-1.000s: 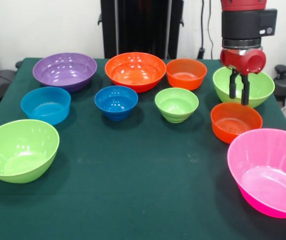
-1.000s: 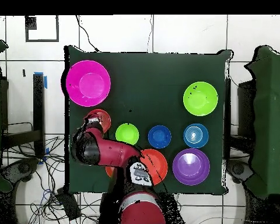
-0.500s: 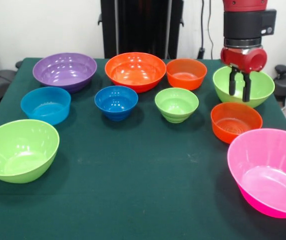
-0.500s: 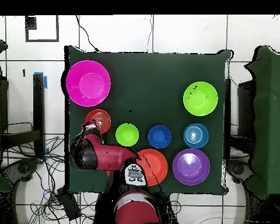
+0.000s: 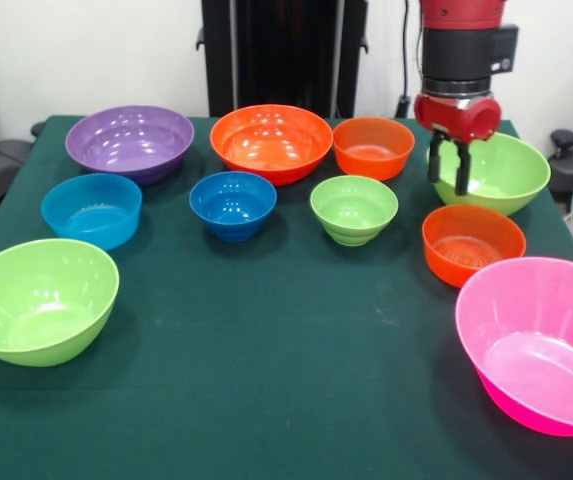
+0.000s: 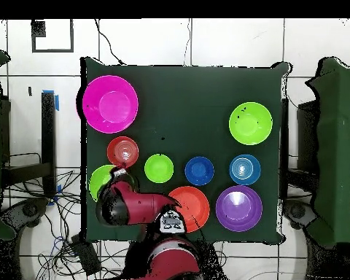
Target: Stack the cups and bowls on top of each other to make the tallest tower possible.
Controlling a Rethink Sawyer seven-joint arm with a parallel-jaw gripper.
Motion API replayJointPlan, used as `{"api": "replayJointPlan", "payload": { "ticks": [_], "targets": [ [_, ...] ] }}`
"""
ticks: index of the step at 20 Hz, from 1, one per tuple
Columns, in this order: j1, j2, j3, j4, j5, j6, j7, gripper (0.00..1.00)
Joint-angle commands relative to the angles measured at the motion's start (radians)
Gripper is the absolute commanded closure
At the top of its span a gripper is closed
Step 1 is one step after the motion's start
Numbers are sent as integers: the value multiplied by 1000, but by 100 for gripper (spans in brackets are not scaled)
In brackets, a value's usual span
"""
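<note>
My tool [image 5: 448,172], its two fingers parted wide and holding nothing, hangs over the near rim of the glossy lime green plastic bowl [image 5: 501,170] at the surface's [image 5: 266,380] back corner, the bowl's hollow just behind it.

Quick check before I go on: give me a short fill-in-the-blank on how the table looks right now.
1. The pincer hangs open over the rim of a lime green bowl and holds ____.
2. The bowl nearest the camera on the front view's right side is ____.
3. Between the purple bowl and the small orange bowl sits a wide ____ bowl.

Missing words: nothing; pink; orange
</note>
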Motion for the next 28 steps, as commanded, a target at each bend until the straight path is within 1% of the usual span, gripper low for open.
{"api": "replayJointPlan", "payload": {
  "ticks": [1, 9, 12, 13, 16, 19, 22, 24, 28],
  "targets": [
    [-41, 88, 4, 101, -135, -118, 49, 0],
    [-86, 114, -34, 173, -253, -210, 54, 0],
    [-97, 125, -50, 179, -284, -227, 49, 0],
    [-103, 143, -61, 175, -295, -239, 47, 0],
    [-109, 165, -83, 166, -312, -255, 45, 0],
    [-113, 210, -118, 139, -320, -272, 36, 0],
    [-120, 223, -134, 130, -323, -272, 42, 0],
    [-124, 220, -137, 128, -329, -266, 41, 0],
    [-133, 186, -127, 136, -335, -233, 44, 0]
  ]
}}
